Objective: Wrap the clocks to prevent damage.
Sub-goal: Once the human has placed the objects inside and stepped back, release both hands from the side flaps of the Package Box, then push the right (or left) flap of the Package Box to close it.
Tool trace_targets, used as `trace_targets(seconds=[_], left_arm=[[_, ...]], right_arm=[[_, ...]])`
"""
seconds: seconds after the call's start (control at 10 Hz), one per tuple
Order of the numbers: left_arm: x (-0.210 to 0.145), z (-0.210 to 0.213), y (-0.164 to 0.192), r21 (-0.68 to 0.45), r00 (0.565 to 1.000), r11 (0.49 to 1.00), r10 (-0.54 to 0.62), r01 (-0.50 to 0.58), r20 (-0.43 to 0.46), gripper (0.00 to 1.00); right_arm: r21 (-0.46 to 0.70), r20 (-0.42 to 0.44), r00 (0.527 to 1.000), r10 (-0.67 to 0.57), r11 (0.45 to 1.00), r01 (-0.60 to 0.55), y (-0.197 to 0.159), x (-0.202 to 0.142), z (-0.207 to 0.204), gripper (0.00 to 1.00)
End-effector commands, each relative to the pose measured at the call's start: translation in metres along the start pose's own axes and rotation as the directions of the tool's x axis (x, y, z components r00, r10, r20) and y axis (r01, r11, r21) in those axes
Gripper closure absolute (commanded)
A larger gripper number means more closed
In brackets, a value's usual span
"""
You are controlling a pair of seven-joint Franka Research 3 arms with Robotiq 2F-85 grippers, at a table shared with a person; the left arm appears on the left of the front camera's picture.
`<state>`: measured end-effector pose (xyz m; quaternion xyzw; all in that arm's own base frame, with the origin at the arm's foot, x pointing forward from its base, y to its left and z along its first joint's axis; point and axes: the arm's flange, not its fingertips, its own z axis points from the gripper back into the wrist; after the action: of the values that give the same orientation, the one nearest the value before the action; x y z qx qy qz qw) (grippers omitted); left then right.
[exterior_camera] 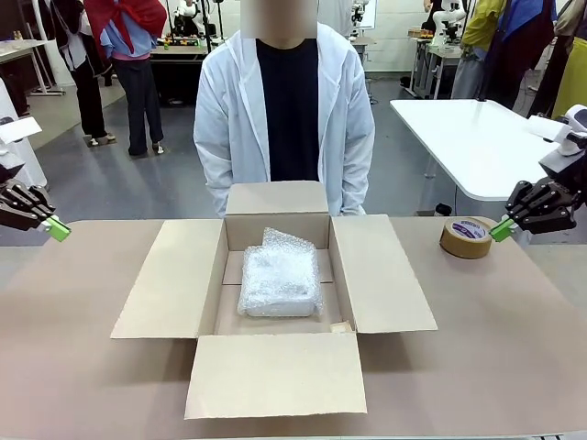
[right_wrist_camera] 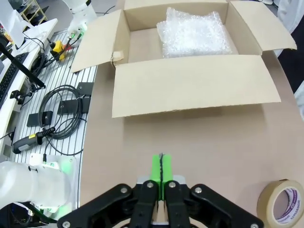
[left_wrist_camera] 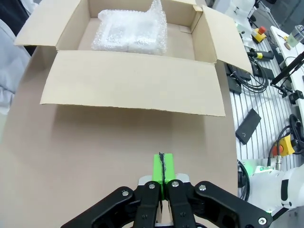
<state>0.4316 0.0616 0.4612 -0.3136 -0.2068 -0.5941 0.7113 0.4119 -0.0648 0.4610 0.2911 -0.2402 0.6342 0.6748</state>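
Left end effector (exterior_camera: 57, 228) and right end effector (exterior_camera: 501, 230) are pinched together, empty; clocks (exterior_camera: 280, 280) between them are wrapped; carton flaps (exterior_camera: 275, 376) are judged next.

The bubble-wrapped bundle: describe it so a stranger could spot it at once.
Find the open cardboard carton in the middle of the table, flaps spread out. On its floor lies the bubble-wrapped bundle. It is whitish, lumpy and clear-skinned, unlike the brown ring-shaped tape roll lying outside the carton.
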Motion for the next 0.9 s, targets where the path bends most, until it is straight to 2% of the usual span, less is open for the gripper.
trace_targets(seconds=[0.0,0.8], left_arm=[[0.0005,-0.0001,-0.0023,0.001,1.000,1.000,-0.003,0.003,0.024,1.00],[0.0005,-0.0001,-0.0023,0.001,1.000,1.000,-0.003,0.003,0.024,1.00]], right_arm=[[0.003,0.019,1.000,0.007,1.000,-0.007,0.0005,-0.0014,0.0005,0.99],[0.003,0.019,1.000,0.007,1.000,-0.007,0.0005,-0.0014,0.0005,0.99]])
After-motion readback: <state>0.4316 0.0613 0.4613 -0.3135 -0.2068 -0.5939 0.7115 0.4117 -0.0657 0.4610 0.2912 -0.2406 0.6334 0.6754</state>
